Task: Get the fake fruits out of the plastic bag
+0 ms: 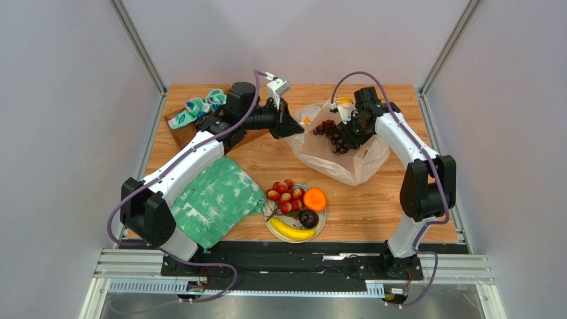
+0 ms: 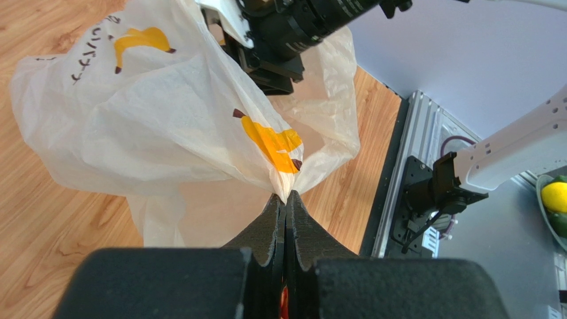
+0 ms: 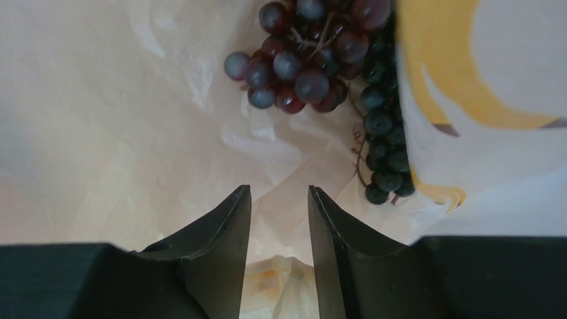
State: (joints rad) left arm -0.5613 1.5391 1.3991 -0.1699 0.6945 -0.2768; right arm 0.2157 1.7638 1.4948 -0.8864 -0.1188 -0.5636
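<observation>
The plastic bag (image 1: 346, 163) lies at the table's middle back, whitish with banana prints. My left gripper (image 1: 297, 130) is shut on the bag's left rim (image 2: 286, 189) and holds it up. My right gripper (image 1: 345, 136) is open inside the bag's mouth, empty, with the dark purple grape bunch (image 3: 313, 63) just beyond its fingertips (image 3: 236, 206). The grapes also show in the top view (image 1: 331, 135). A plate (image 1: 322, 228) at the front holds the red ball cluster (image 1: 284, 195), the orange (image 1: 315, 199), the dark round fruit (image 1: 308, 218) and the banana (image 1: 291, 230).
A green-white mottled cloth (image 1: 214, 201) lies at the front left beside the plate. A teal-white object (image 1: 197, 108) sits on a brown board at the back left. The right arm's body (image 2: 293, 30) hangs over the bag in the left wrist view.
</observation>
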